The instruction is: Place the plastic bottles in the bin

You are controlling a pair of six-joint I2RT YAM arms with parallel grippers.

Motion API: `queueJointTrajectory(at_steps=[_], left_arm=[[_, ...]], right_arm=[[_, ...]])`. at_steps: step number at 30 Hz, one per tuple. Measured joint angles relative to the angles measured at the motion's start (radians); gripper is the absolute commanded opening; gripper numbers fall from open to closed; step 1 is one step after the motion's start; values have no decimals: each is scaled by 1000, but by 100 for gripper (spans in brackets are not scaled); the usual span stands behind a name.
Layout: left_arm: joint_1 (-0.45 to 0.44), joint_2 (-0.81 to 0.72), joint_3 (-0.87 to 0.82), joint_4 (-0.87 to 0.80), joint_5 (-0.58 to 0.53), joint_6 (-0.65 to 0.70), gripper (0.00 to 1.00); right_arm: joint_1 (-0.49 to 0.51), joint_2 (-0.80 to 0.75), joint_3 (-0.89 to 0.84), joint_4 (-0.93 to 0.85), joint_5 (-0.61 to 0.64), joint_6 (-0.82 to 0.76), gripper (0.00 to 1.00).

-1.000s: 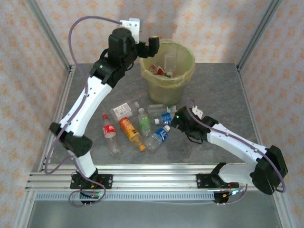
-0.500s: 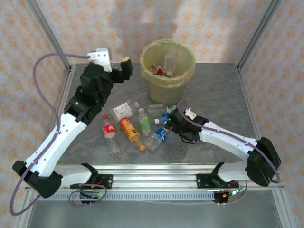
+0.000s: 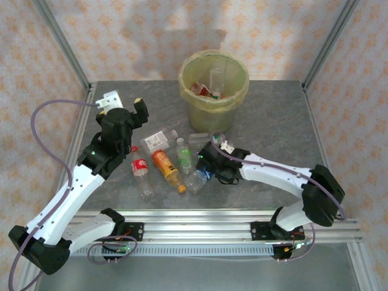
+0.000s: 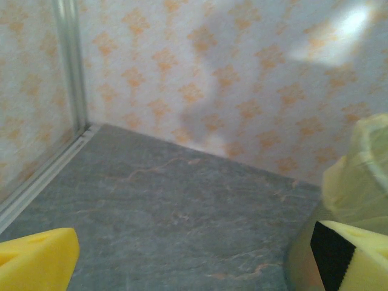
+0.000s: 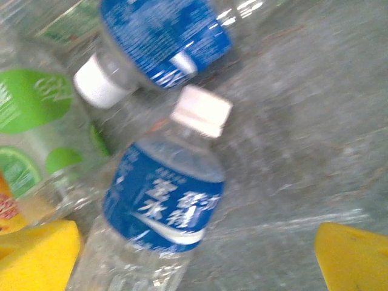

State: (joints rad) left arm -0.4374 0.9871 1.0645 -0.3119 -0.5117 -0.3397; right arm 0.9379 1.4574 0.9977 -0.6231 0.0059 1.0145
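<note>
Located bin (image 3: 213, 109) at upper centre of the top view: upright, lined with a yellow-green bag, already holding a few bottles. Counted roughly half a dozen plastic bottles (image 3: 166, 167) lying on the table (image 3: 273, 121) just below it, packed close together at frame centre.

Found right gripper (image 5: 195, 257) wide open and holding nothing, low over the right side of that cluster. Saw its yellow pads (image 5: 36, 254) in the lower corners of the wrist frame, with a blue-label bottle (image 5: 162, 200) lying between them, white cap toward upper right, body crowding the left-hand pad. Cannot tell contact there.

Found left gripper (image 4: 194, 257) likewise open and empty, at left of centre in the top view, facing bare table, well clear of any bottle.

Hazards, as judged:
- Off-centre closure. Noted bottle askew to the jaw line and nearer one pad; likely to roll or squirt out on closing.
- Crowding. Noted green-label bottle (image 5: 36, 115) and second blue-label bottle (image 5: 163, 27) just beside the target; liable to be nudged, pinned or dragged along.
- Thin clear wall, apt to buckle under a hard squeeze and slip in transit.
- Bag folded over the bin rim; risk of snagging it, or of tipping the bin, on a low approach.
- Both arms near one cluster; risk of a clash on simultaneous reach.
</note>
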Motion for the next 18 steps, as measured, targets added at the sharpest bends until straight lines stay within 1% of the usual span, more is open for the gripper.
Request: queueJointTrajectory(at_steps=[5, 12, 18], left_arm=[[6, -54, -82, -63, -29, -51, 100], [21, -104, -141, -141, -50, -103, 100], [21, -106, -154, -162, -50, -130, 100]], right_arm=[[33, 90, 64, 21, -40, 0, 100], [35, 132, 68, 22, -56, 3, 100], [35, 159, 68, 22, -59, 7, 95]])
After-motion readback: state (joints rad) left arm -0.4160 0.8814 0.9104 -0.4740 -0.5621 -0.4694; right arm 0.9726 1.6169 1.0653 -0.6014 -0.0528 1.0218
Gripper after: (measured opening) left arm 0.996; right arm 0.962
